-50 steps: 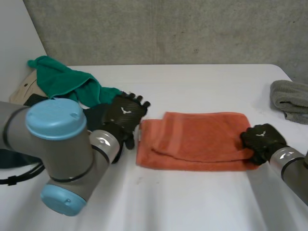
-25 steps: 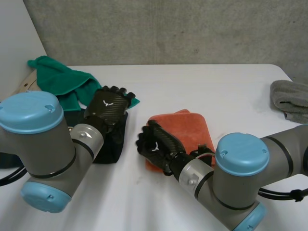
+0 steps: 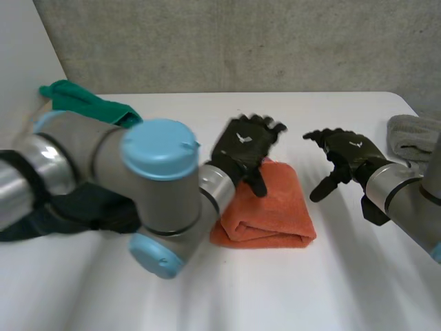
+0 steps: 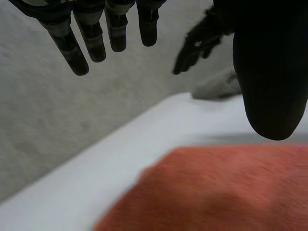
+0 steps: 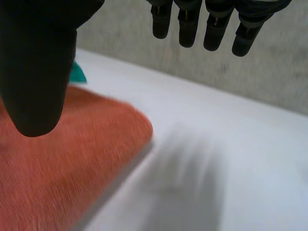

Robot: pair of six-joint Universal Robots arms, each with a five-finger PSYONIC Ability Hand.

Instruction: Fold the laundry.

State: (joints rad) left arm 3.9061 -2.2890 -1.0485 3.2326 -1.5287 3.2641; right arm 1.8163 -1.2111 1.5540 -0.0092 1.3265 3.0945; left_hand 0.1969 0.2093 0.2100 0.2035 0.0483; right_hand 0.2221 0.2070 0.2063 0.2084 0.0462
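An orange towel (image 3: pixel 265 207) lies folded into a small thick rectangle in the middle of the white table (image 3: pixel 227 289). My left hand (image 3: pixel 244 150) hovers open over the towel's far edge, fingers straight and spread. In the left wrist view the left hand (image 4: pixel 91 33) holds nothing, with the orange towel (image 4: pixel 216 192) under its palm. My right hand (image 3: pixel 342 153) is open above bare table, just right of the towel and apart from it. In the right wrist view the right hand (image 5: pixel 216 21) is empty, with the towel's corner (image 5: pixel 62 163) beside its thumb.
A green cloth (image 3: pixel 83 103) lies at the far left, with a dark cloth (image 3: pixel 76 210) below it under my left arm. A folded grey cloth (image 3: pixel 417 141) sits at the table's right edge. The concrete wall (image 3: pixel 241 41) stands behind the table.
My right hand carried the towel's right end over to the left, folding it in half, then let go, opened and drew back right. My left hand moved right, over the towel.
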